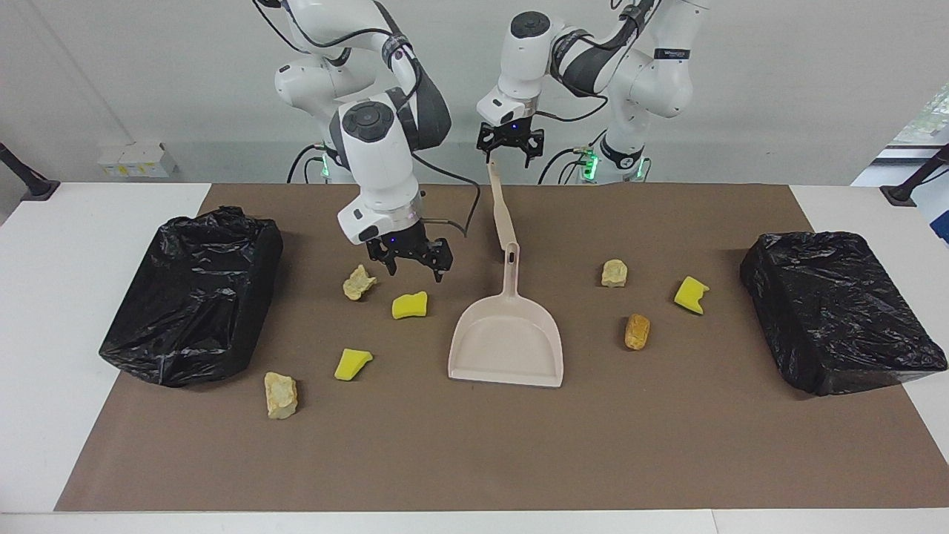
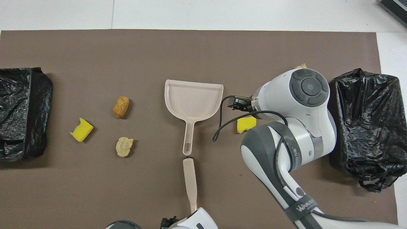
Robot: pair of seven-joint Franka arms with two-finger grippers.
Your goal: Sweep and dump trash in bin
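Note:
Seven trash chunks lie on the brown mat. Toward the right arm's end are a beige lump [image 1: 359, 282], a yellow sponge [image 1: 409, 305], another yellow sponge [image 1: 352, 363] and a beige lump [image 1: 282, 394]. Toward the left arm's end are a beige lump [image 1: 614, 273], an orange-brown lump [image 1: 637, 331] and a yellow sponge [image 1: 691, 294]. The beige dustpan [image 1: 506, 334] lies flat mid-mat. My left gripper [image 1: 510, 157] is open at the beige brush's raised handle end. My right gripper [image 1: 411, 271] is open and empty, over the mat just above the first two chunks.
Two bins lined with black bags stand on the mat's ends, one at the right arm's end [image 1: 193, 297] and one at the left arm's end [image 1: 841, 311]. In the overhead view my right arm [image 2: 295, 127] hides some of the trash.

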